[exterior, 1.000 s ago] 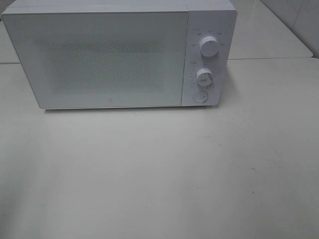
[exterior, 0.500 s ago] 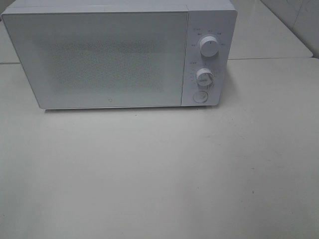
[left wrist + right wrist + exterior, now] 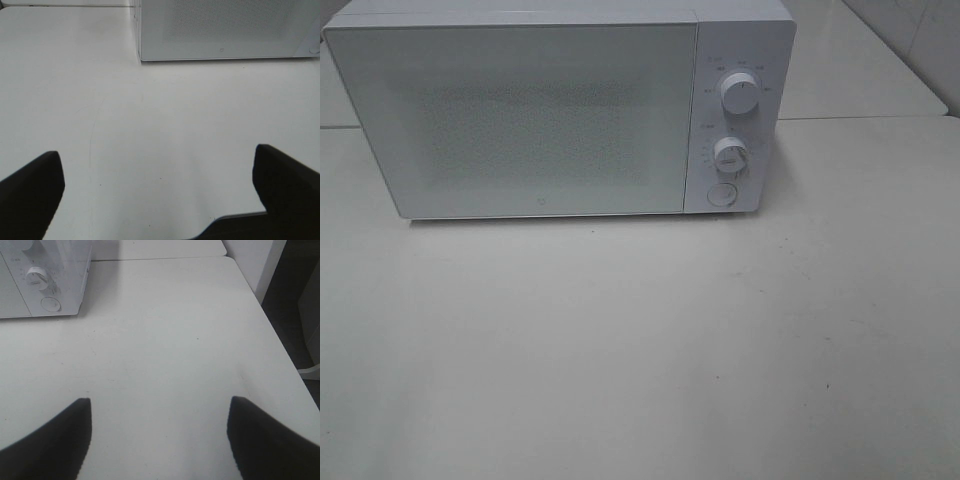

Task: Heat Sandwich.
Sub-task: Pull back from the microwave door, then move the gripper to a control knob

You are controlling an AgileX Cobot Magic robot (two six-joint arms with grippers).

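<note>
A white microwave (image 3: pixel 560 110) stands at the back of the table with its door shut; through the speckled door window I make out nothing. The sandwich is out of view. Neither arm shows in the exterior high view. My left gripper (image 3: pixel 157 190) is open over bare table, facing the microwave's (image 3: pixel 220 30) lower front corner, with nothing between its black fingers (image 3: pixel 30 192). My right gripper (image 3: pixel 159 437) is also open and holds nothing, hovering over the table to the right of the microwave (image 3: pixel 42 280).
Two round knobs (image 3: pixel 739 93) (image 3: pixel 730 155) and a round button (image 3: pixel 721 194) sit on the microwave's right panel. The white table (image 3: pixel 640 340) spreads in front of it. The table's right edge (image 3: pixel 272 335) drops to a dark floor gap, with white furniture beyond.
</note>
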